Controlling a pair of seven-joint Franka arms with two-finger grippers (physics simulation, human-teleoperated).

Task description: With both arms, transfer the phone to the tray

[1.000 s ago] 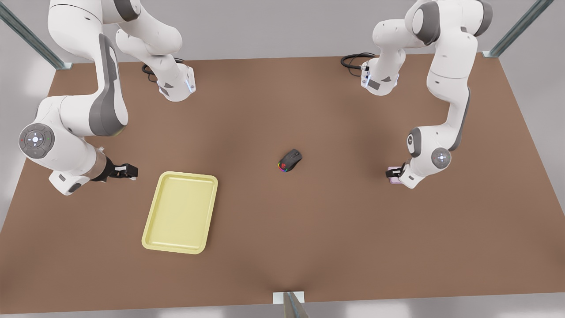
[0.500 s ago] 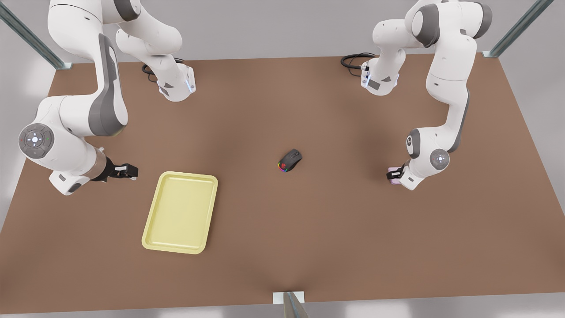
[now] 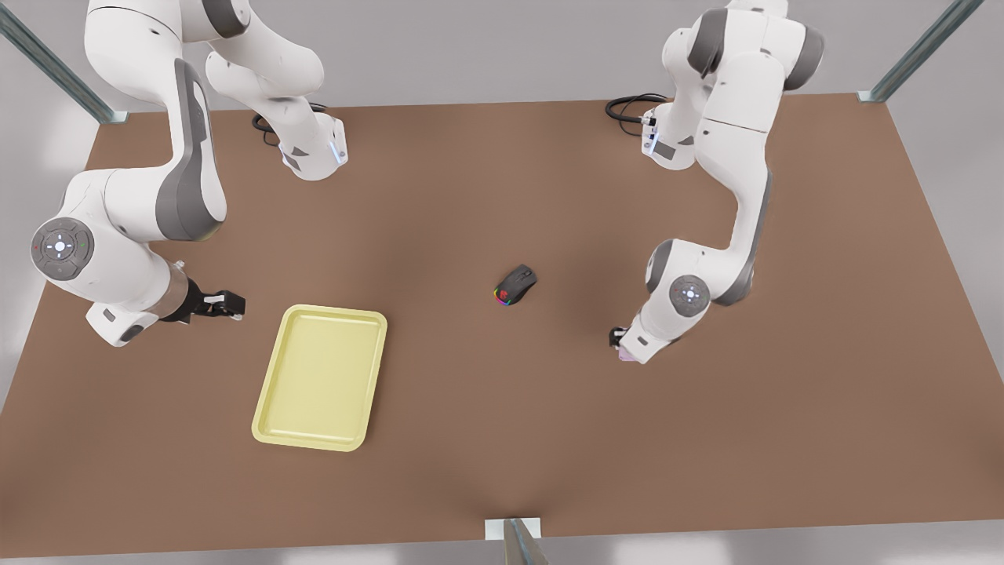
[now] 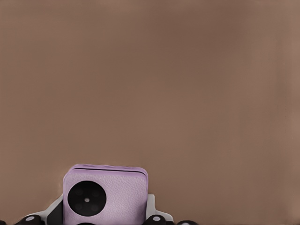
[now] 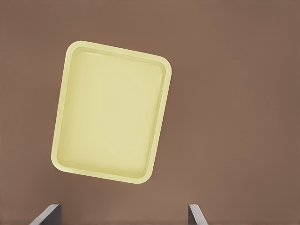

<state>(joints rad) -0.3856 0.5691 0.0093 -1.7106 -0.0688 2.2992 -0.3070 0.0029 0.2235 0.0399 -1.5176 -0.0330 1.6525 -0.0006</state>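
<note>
With the left gripper [image 3: 622, 345] clamped on the small pale pink squarish phone [image 4: 105, 196], I carry it level toward the pale yellow rimmed tray [image 3: 320, 377], where the right gripper [image 3: 223, 304] waits spread beside it.

Pale yellow tray [image 3: 320, 378], pink phone [image 4: 105, 197]

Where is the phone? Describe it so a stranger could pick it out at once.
Start at the brown table and the arm on the front view's right. The phone sits in that arm's left claw, held off the table. Unlike the black mouse with rainbow lights mid-table, it is pale pinkish, squarish and flat, with a black circle on its face.
</note>
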